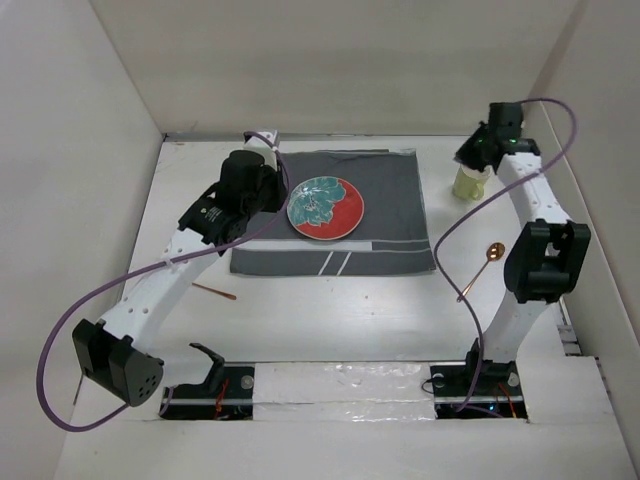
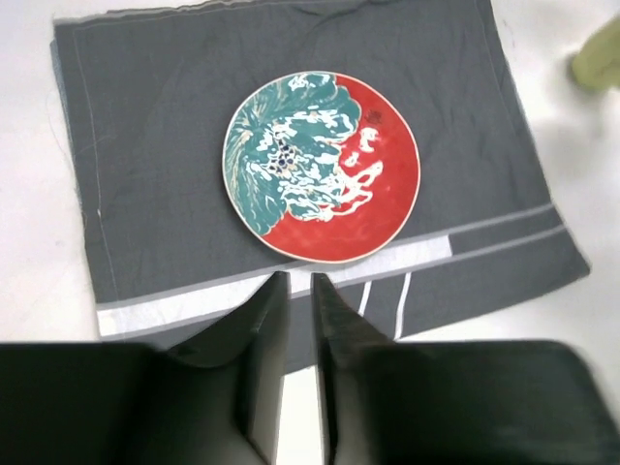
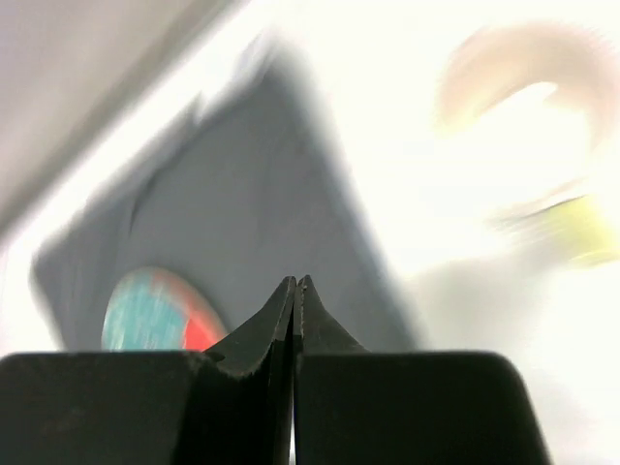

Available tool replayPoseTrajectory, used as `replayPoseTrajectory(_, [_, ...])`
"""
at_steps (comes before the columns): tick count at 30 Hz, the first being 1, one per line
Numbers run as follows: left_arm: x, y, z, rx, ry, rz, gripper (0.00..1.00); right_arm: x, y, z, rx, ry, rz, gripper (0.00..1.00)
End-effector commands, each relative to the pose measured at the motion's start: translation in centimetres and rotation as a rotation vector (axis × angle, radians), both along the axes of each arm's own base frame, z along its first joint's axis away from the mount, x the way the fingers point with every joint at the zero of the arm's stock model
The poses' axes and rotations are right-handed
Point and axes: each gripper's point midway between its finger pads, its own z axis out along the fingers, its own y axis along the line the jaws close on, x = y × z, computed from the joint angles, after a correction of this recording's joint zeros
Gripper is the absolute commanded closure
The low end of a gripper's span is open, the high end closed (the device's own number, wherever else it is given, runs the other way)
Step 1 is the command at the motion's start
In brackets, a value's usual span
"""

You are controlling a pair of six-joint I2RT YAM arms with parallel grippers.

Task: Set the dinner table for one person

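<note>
The white dinner table [image 1: 330, 320] carries a dark grey striped cloth [image 1: 335, 215] with a red and teal plate [image 1: 326, 208] in its middle. My left gripper [image 2: 300, 281] hangs high above the cloth's striped near edge, with the plate [image 2: 322, 167] just ahead of its tips. Its jaws are drawn to a narrow slit with nothing between them. My right gripper [image 3: 297, 281] is shut and empty, tips touching. Its view is smeared by motion. In the top view its head [image 1: 490, 140] sits over a pale yellow-green cup [image 1: 470, 183] right of the cloth.
A copper spoon [image 1: 485, 262] lies on the table right of the cloth, beside the right arm. A thin brown stick [image 1: 213, 291] lies left of the cloth's near corner. White walls close in the table on the left, back and right.
</note>
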Motion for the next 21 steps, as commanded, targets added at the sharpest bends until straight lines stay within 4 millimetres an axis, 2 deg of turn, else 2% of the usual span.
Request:
replayPoseTrajectory(1, [-1.0,-0.5,0.7,-0.005,-0.025,-0.052,0.8,-0.6,-8.4,2.5,-0.21,0.016,-0.248,0.96])
replayPoseTrajectory(2, [-0.9,-0.5,0.7,-0.007,-0.025,-0.052,0.76,-0.5,-9.6,2.6,-0.224,0.022,-0.277,0.8])
replayPoseTrajectory(3, [-0.9,-0.6,0.7,-0.012,-0.026,-0.056,0.69,0.1,-11.2,2.7,-0.234,0.03,-0.312,0.71])
replayPoseTrajectory(5, [-1.0,-0.9,0.7,-0.018,-0.021,-0.069,0.66,-0.3,-13.0,1.8,-0.265,0.093,-0.354,0.54])
replayPoseTrajectory(6, [-0.9,-1.0,0.6,-0.018,-0.02,-0.069,0.65,0.0,-13.2,2.1,-0.27,0.096,-0.363,0.5])
replayPoseTrajectory(7, [-1.1,-1.2,0.6,-0.006,-0.023,-0.069,0.65,-0.1,-14.0,0.5,-0.28,0.143,-0.355,0.47])
replayPoseTrajectory(8, [-1.1,-1.3,0.5,0.008,-0.023,-0.067,0.65,-0.1,-14.4,0.0,-0.273,0.159,-0.359,0.45])
replayPoseTrajectory(9, [-1.3,-1.8,0.5,0.017,-0.025,-0.078,0.64,-0.1,-14.3,-0.4,-0.269,0.172,-0.354,0.45])
replayPoseTrajectory(15, [-1.0,-1.8,0.2,0.036,-0.021,-0.062,0.64,-0.3,-13.2,-3.3,-0.277,0.234,-0.311,0.48])
replayPoseTrajectory(21, [-1.2,-1.5,-0.1,0.04,-0.019,-0.055,0.64,-0.2,-12.6,-6.2,-0.237,0.27,-0.303,0.61])
